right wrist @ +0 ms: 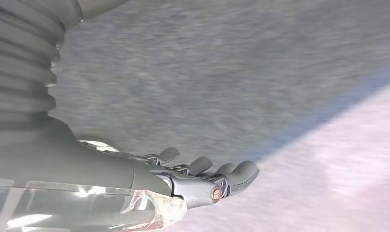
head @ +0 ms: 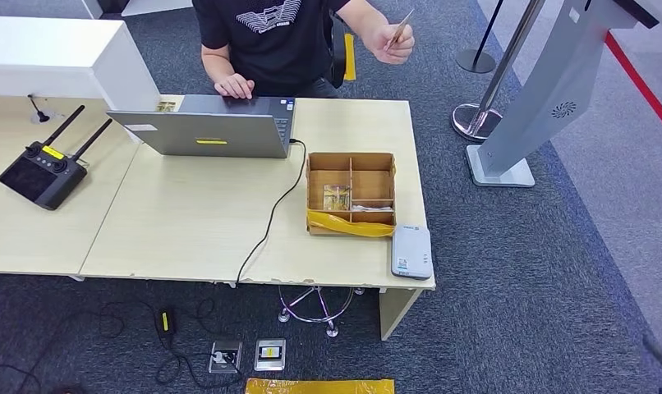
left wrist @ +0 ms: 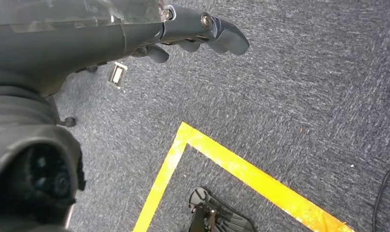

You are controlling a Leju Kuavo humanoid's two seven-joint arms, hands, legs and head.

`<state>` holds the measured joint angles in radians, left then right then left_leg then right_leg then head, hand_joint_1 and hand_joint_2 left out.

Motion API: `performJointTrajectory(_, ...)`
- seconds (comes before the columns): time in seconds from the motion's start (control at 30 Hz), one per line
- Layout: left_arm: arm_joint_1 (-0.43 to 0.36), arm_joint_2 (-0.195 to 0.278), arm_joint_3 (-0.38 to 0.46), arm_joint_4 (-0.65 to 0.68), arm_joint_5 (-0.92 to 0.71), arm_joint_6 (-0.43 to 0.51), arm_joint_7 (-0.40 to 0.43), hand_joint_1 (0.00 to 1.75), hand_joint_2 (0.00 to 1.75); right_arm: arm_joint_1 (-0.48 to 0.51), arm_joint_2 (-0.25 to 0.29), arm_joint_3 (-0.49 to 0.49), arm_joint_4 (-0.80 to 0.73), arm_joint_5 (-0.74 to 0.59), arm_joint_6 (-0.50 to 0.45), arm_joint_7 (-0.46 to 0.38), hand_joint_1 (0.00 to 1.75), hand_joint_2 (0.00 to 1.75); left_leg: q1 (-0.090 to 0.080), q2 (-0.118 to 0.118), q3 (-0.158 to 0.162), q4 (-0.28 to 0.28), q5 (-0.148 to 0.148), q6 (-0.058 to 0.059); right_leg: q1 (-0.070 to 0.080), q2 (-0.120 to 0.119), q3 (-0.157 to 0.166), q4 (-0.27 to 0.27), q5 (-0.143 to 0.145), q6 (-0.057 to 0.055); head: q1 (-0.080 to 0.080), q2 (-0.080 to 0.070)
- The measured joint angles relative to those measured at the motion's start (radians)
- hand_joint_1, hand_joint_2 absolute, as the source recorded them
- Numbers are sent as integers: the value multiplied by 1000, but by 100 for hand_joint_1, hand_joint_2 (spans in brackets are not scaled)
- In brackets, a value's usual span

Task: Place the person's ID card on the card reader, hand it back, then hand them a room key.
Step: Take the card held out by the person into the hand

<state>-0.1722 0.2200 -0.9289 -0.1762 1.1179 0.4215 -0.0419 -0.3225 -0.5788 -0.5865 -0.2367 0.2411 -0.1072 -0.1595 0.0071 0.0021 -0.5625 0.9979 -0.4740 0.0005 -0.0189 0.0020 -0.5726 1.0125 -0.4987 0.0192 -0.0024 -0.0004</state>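
Desk (head: 188, 222) with laptop (head: 204, 127), divided box (head: 350, 193), card reader (head: 411, 252); both hands empty, fingers apart.

Left hand (left wrist: 193, 34): dark grey fingers with round metal pivot pins, joined to a smooth grey shell under clear film. Right hand (right wrist: 202, 176): matching grey fingers, a copper-coloured pivot pin, grey ribbed cover (right wrist: 21, 77) behind. Person (head: 266, 37): black short-sleeved T-shirt with white striped print.
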Motion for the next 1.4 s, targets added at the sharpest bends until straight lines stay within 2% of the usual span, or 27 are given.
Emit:
performJointTrajectory(0.23, -4, 1, -3, 0, -18, -10, -19, 0, 0, -205, -64, 21, -54, 46, 38, -35, 0, 175, 0, 0, 0, 0, 1, 1, 0, 0, 0, 1, 0, 0, 0, 0)
performJointTrajectory(0.37, -4, 1, -7, 0, -33, -20, -29, 0, 0, -287, -67, 60, -99, 53, 65, -56, 0, 175, 0, -2, -1, 0, 2, 1, 0, -2, 0, 1, 0, 0, 0, 0)
performJointTrajectory(0.5, -6, 4, -20, 0, -56, -35, -51, 0, 0, -338, -55, 154, -189, 42, 91, -42, 0, 175, 0, -3, -2, 0, 2, 1, 0, -3, 0, 2, 0, 0, 0, 0)
performJointTrajectory(0.73, -9, 11, -48, 0, -97, -57, -83, 0, 0, -341, -36, 412, -444, 51, 83, 10, 0, 175, 1, -5, -3, 0, 3, 1, 1, -5, 0, 2, 0, 0, 0, 0)
performJointTrajectory(1.03, -10, 15, -81, 0, -123, -73, -97, 0, 0, -294, -1, 718, -749, 265, 72, 67, 0, 175, 1, -6, -3, 0, 3, 1, 2, -5, 0, 2, 0, 0, 0, 0)
performJointTrajectory(1.2, -10, 15, -95, 0, -126, -75, -95, 0, 0, -290, 11, 838, -831, 380, 58, 68, 0, 175, 1, -6, -3, 0, 3, 1, 2, -6, 0, 2, 0, 0, 0, 0)
performJointTrajectory(1.4, -9, 15, -103, 0, -121, -72, -94, 0, 0, -304, 37, 943, -845, 465, 29, 59, 0, 175, 1, -5, -4, 0, 3, 1, 2, -5, -1, 2, 0, 0, 0, 0)
